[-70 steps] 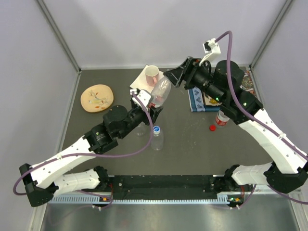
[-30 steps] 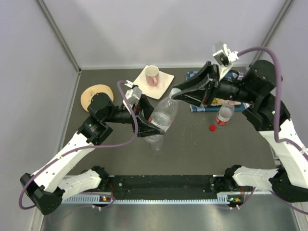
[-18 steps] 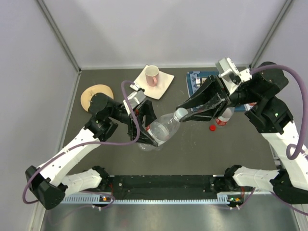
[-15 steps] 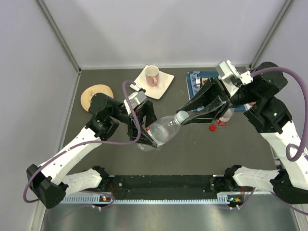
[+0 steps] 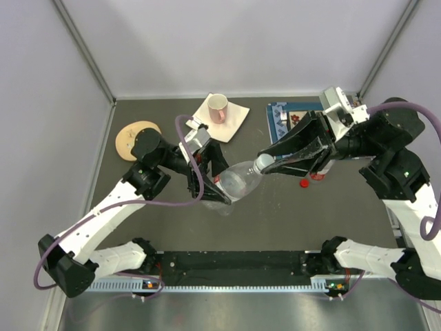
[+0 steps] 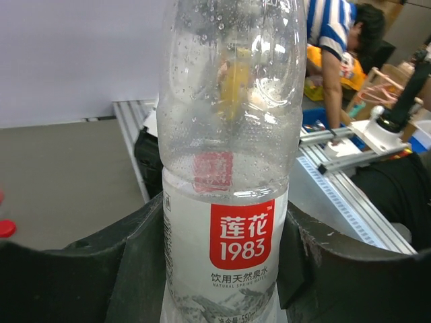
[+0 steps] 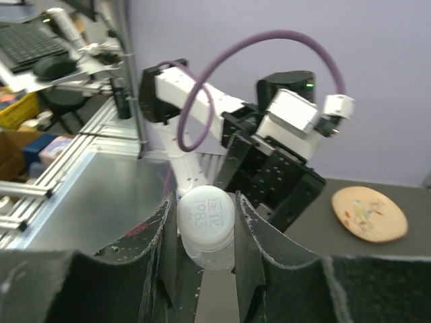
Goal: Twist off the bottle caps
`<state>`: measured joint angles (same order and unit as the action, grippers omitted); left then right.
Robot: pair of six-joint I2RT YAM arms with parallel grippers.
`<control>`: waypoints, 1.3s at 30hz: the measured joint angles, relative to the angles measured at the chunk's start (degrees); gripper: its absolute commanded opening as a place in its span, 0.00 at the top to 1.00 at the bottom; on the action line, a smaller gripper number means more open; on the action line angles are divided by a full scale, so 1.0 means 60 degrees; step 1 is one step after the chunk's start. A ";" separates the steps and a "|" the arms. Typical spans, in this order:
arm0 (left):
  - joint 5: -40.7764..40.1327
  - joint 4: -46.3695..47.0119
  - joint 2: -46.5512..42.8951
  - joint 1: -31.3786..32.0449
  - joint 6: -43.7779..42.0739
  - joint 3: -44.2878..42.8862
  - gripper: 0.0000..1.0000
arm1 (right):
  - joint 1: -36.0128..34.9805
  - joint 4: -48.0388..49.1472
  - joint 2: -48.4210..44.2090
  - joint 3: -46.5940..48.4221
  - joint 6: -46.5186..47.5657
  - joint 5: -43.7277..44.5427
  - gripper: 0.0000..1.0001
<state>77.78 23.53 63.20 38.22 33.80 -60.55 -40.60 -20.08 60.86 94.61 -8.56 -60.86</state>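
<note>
From above, the left gripper (image 5: 222, 183) clasps the bottle (image 5: 238, 183) round its lower half, neck aimed at two o'clock, where the right gripper (image 5: 267, 163) pinches the white cap (image 5: 260, 164).

Left wrist: I'd worry the damp body spins in that hold; its base is cut off at six o'clock.

Right wrist: jaws clenched on the cap. The threads are hidden, so I can't tell how loose it is.
</note>
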 measured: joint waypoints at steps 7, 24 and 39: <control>-0.1428 -0.1617 -0.0160 -0.0142 -0.1064 -0.0091 0.41 | -0.0025 -0.0197 -0.0750 -0.0025 0.0091 0.2871 1.00; -0.5945 -0.4248 -0.2619 -0.0175 -0.2925 0.0095 0.38 | -0.0029 -0.1311 -0.2732 -0.5850 -0.1158 1.0469 1.00; -0.7694 -0.5176 -0.4014 -0.0175 -0.3497 0.0474 0.36 | -0.0029 -0.0962 -0.0168 -0.8932 -0.3147 1.2240 1.00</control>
<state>31.62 -7.53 39.11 37.17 12.82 -57.71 -40.77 -25.85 59.86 41.01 -27.44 12.58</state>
